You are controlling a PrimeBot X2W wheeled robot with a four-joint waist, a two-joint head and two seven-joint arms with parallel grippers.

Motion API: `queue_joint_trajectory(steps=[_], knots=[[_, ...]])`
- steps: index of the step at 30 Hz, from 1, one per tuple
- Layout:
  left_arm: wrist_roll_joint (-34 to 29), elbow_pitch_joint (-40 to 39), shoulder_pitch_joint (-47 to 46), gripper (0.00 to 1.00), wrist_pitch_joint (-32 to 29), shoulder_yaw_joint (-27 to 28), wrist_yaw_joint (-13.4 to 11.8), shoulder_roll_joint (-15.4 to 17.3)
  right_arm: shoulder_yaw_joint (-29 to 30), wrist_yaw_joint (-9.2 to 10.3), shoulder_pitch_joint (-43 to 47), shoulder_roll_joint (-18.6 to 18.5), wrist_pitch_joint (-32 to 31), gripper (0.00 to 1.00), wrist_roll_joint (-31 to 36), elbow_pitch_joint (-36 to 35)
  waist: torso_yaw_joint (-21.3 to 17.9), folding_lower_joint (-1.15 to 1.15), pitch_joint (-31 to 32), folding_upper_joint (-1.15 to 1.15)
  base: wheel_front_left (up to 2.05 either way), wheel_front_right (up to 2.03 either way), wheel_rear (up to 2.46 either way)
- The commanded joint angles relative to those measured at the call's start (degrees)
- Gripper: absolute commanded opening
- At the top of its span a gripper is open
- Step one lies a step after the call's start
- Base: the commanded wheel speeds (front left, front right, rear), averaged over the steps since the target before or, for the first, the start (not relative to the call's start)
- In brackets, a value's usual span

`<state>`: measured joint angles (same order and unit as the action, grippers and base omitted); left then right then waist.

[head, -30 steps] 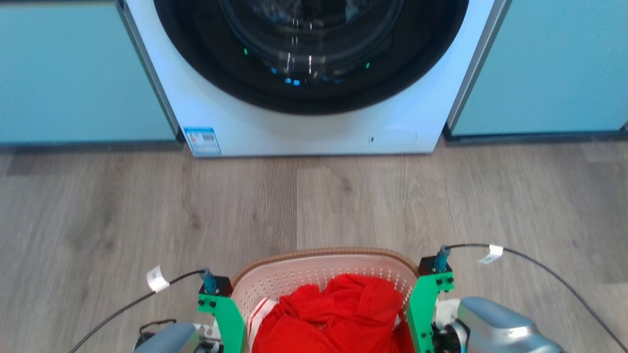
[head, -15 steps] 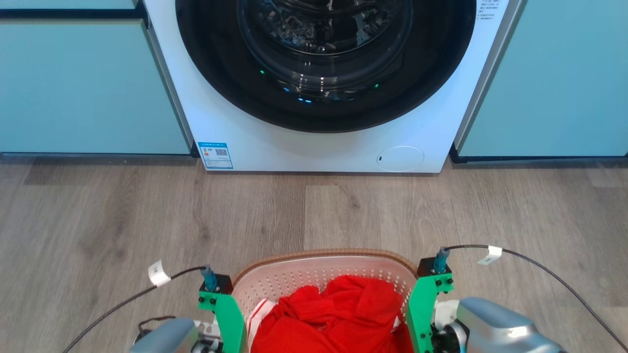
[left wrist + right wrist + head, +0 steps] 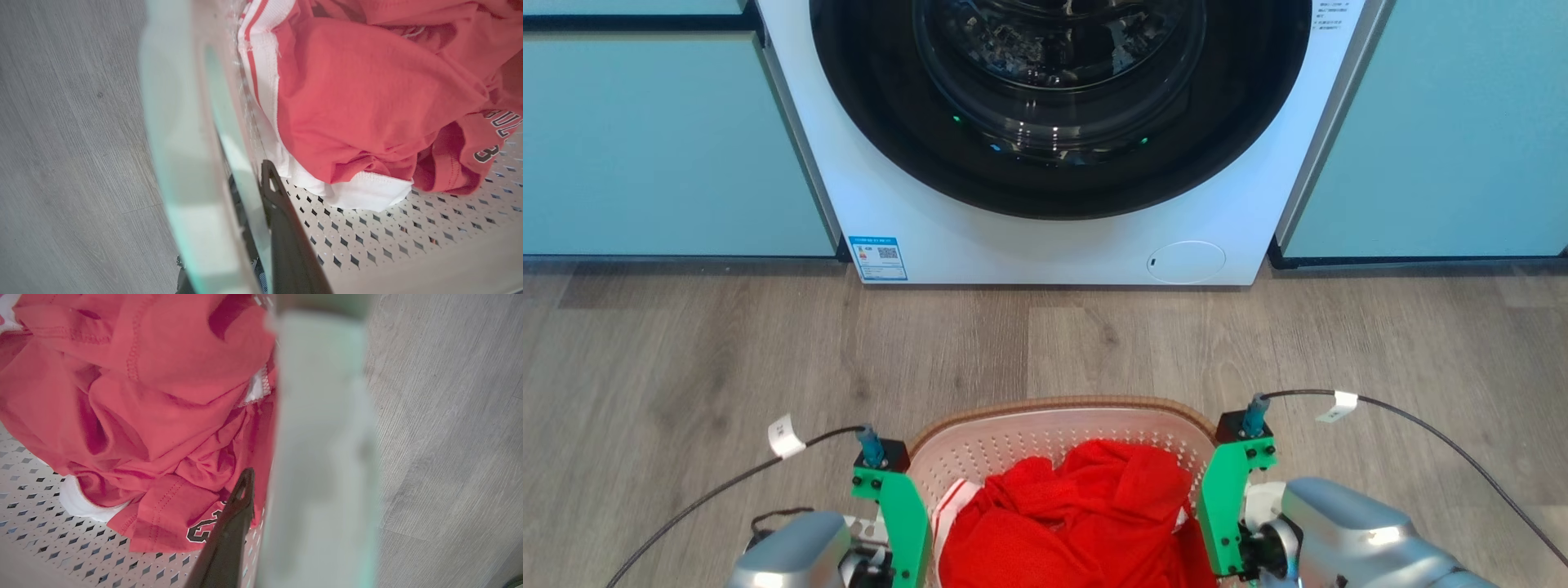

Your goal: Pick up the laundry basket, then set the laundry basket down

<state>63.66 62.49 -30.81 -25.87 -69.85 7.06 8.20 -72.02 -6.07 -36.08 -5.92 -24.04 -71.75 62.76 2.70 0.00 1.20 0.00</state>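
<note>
Low and centred in the head view was the laundry basket (image 3: 1062, 406), mouth up, long axis left to right, far side facing the washing machine (image 3: 1045, 245), red garment (image 3: 1078, 523) inside. Your left gripper (image 3: 250, 183) was clamped on its left wall. Your right gripper (image 3: 267, 477) showed one finger inside; it was clamped on the right wall. Open wood-look floor (image 3: 727, 351) lay ahead; teal cabinets (image 3: 645, 139) flanked the machine.

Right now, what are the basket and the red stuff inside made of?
The laundry basket looks like hard white plastic: smooth walls punched with small holes. Its brown rim looks woven, perhaps moulded. The red clothes look like soft fabric: folds, stitched hems.
</note>
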Motion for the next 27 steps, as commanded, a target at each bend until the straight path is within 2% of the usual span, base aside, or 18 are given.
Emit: queue_joint_trajectory(steps=[1, 27], knots=[[-0.44, -0.74, -3.43, 0.00, 0.15, -0.05, 0.43, 0.49, 0.04, -1.42, -3.14, 1.44, 0.99, 0.00, -0.32, -2.87, -0.04, 0.00, -0.03, 0.00, 0.00, 0.00, 0.00], [2.51, -0.45, -4.15, 0.00, 1.04, -2.28, 0.43, 0.51, -0.91, -1.42, -3.47, 1.33, 1.59, 0.00, -2.33, -2.48, -0.30, 0.00, 0.34, 0.00, 0.00, 0.00, 0.00]])
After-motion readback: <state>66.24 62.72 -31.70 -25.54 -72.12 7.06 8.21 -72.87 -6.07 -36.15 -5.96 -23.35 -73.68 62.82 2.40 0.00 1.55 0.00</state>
